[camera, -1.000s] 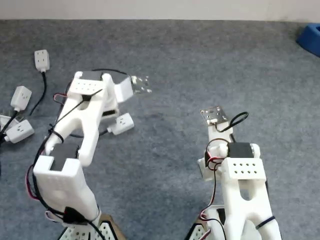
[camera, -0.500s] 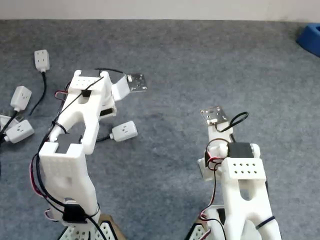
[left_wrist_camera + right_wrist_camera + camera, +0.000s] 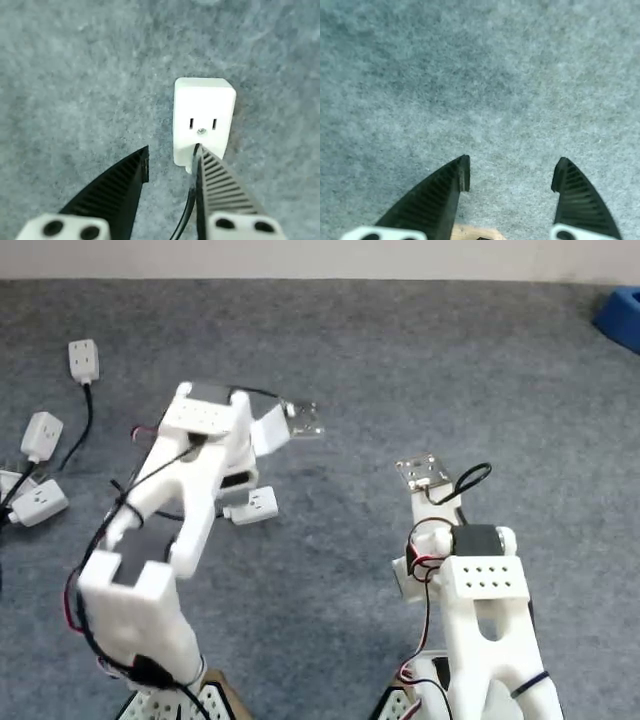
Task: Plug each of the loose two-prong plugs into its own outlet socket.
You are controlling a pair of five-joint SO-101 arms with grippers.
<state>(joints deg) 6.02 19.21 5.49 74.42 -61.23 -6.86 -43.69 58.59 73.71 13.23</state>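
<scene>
Left gripper [image 3: 171, 162], fingers spread, hangs just behind a white socket [image 3: 204, 117], probably lining up to grasp it. Right gripper [image 3: 511, 180], also spread, hovers over carpet [image 3: 480, 75].

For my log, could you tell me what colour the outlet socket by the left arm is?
White; the outlet socket shows best in the left wrist view.
</scene>
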